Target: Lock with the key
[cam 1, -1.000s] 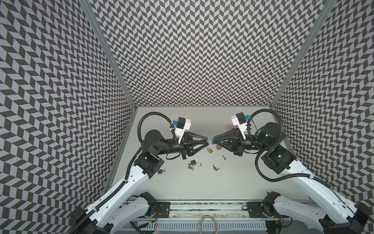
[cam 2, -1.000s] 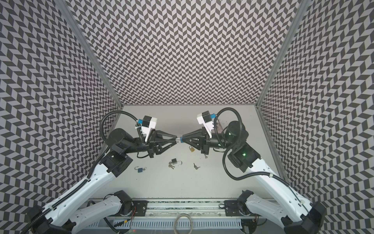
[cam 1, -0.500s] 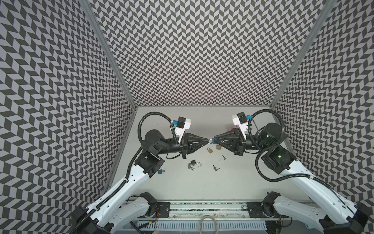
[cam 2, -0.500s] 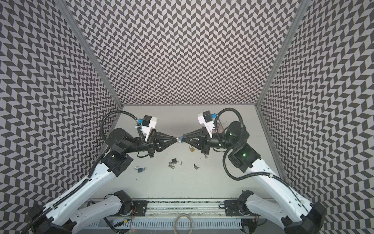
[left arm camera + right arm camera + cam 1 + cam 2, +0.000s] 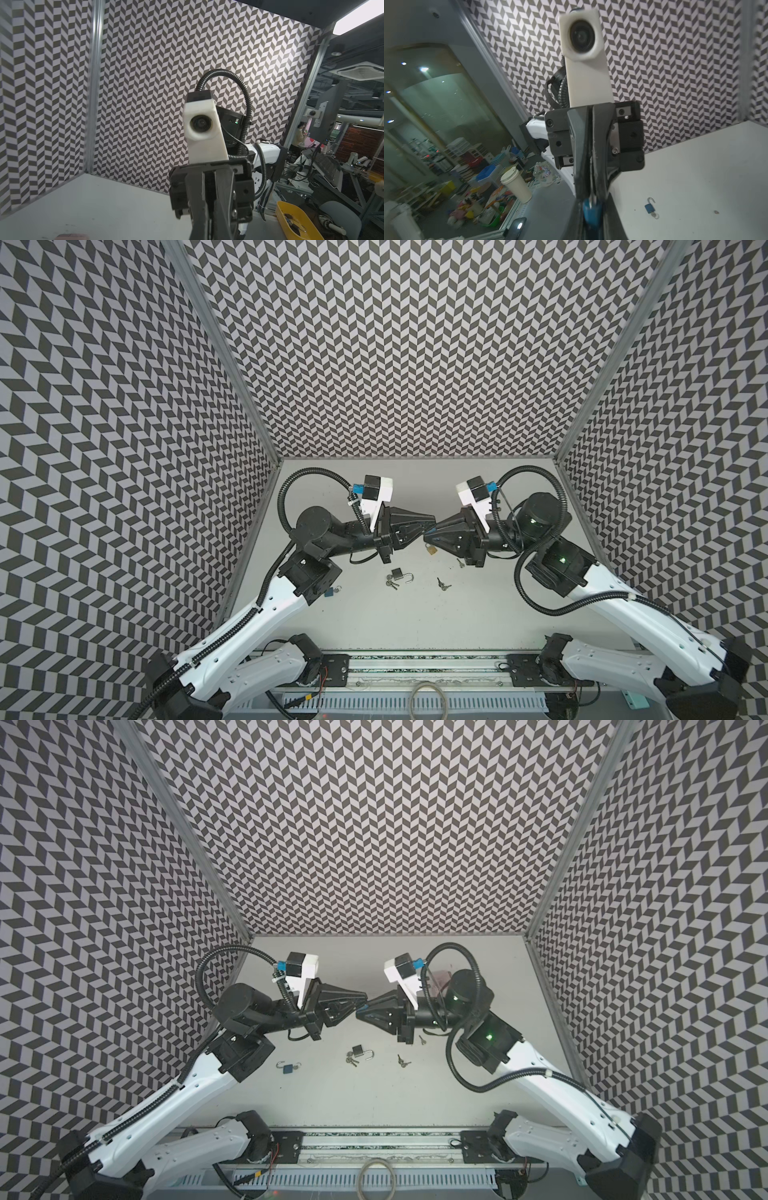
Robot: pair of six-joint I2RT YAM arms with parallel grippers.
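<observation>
Where the right tool pinches it, glossy blue padlock, mostly hidden

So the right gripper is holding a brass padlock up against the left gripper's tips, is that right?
Not brass. The right wrist view shows the padlock in the right gripper is blue; it is held up against the left gripper's tips.

Left gripper and right gripper are meeting tip to tip, barring the centre. Black padlock, loose keys and brass padlock are littering the table beneath; its front strip is lying clear.
</observation>
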